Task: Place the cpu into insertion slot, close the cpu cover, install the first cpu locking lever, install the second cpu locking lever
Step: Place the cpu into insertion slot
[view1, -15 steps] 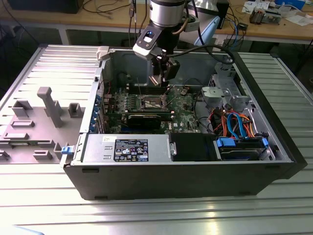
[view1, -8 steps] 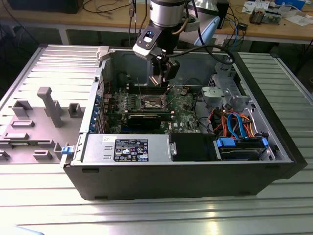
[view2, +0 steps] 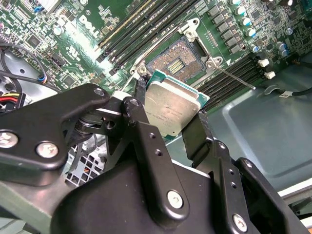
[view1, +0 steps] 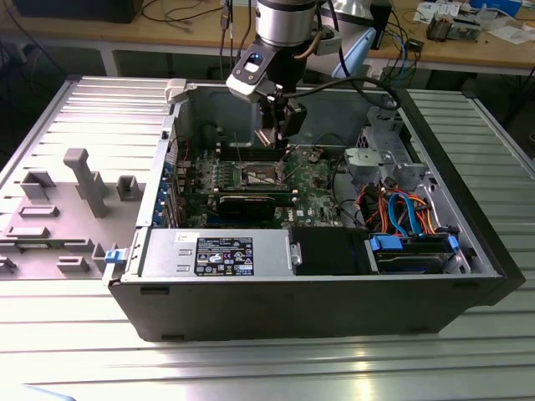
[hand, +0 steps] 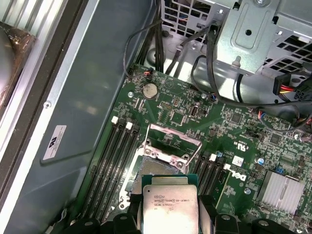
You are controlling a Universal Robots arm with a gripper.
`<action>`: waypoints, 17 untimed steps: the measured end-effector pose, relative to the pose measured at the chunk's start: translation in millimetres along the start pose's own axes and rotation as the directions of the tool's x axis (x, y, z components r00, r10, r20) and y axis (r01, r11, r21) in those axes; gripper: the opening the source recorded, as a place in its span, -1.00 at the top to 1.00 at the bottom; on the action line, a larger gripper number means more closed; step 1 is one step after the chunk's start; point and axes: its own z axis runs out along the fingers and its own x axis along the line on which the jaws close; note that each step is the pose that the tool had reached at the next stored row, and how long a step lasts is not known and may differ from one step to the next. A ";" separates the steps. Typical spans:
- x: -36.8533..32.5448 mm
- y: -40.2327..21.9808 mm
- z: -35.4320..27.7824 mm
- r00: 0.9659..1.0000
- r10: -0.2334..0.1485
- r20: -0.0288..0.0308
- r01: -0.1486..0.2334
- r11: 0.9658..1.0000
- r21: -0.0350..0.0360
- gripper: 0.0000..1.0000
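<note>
Two black fingers point(view2: 196, 132) of the gripper point(view1: 274, 140) squeeze the cpu point(view2: 171, 107) from both sides. They hold it by its edges, shiny top facing the camera in both wrist views. The chip hangs in the air, tipped a bit, and it is not in its place yet.

Just past the chip is the open insertion slot point(view2: 174, 63), with its tiny gold dots showing. It looks empty.

Behind it, the cpu cover point(hand: 171, 130) stands flipped up, out of the way. A thin locking lever point(view2: 234, 78) sticks out to the side, unhooked.

Farther off is the green board point(hand: 185, 105) with a round coin battery point(hand: 149, 89), all inside the computer case point(view1: 468, 225).

To do this step well, I think the chip should be made flat first. Its corners should line up with the slot. It should go down slowly and straight, because the little dots look easy to bend. It should not bump the cover.
</note>
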 end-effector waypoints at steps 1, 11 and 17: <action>0.0 0.0 0.1 1.000 0.009 0.000 -0.009 1.000 0.000 -0.09; 0.0 -0.1 2.4 0.993 0.118 0.002 -0.118 0.993 -0.003 -0.09; 0.0 -0.7 12.6 0.983 0.184 0.004 -0.184 0.983 -0.004 -0.09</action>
